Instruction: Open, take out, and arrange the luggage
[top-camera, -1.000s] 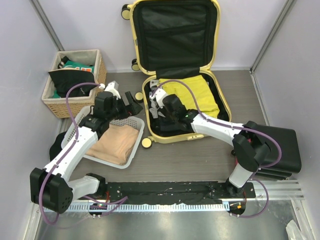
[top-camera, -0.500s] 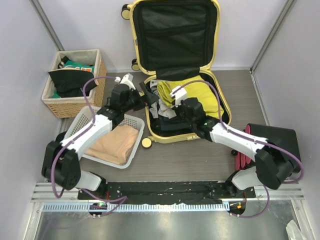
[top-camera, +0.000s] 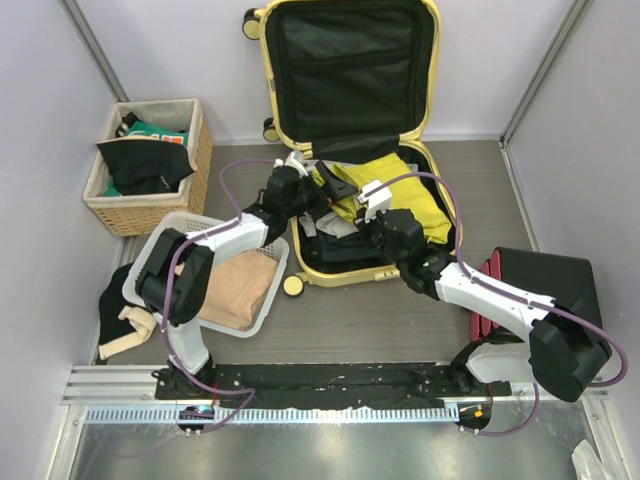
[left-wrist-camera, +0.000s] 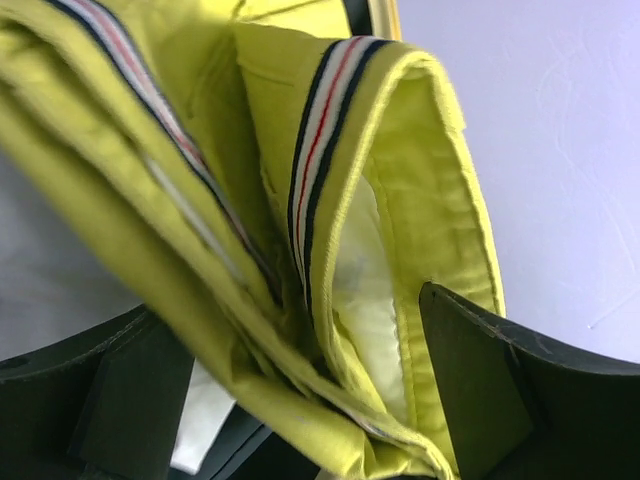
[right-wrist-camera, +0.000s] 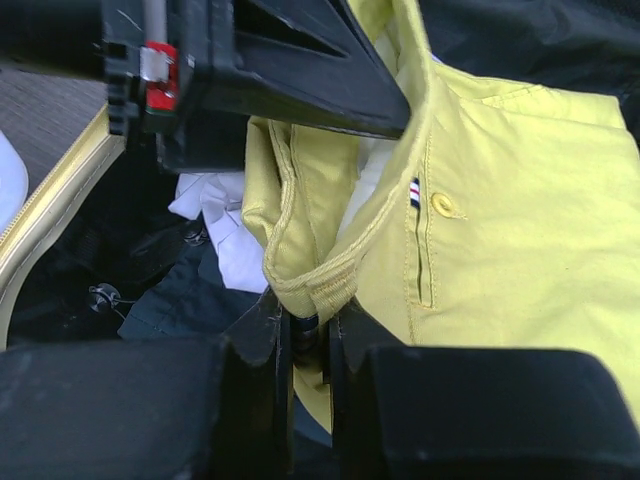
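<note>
Luggage (top-camera: 268, 100) lies open, its lower half right under both grippers. Right gripper (right-wrist-camera: 308, 325) pinches the shirt (right-wrist-camera: 520, 250) edge. Left gripper (left-wrist-camera: 290, 310) gapes wide just left of it, shirt fold between its jaws. Both are equally near.

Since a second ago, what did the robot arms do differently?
The left gripper swung from over the white basket across into the luggage, jaws open around the yellow shirt. The right gripper pinched the shirt's edge and pulled it up. The luggage, white basket and wicker basket stayed put.
</note>
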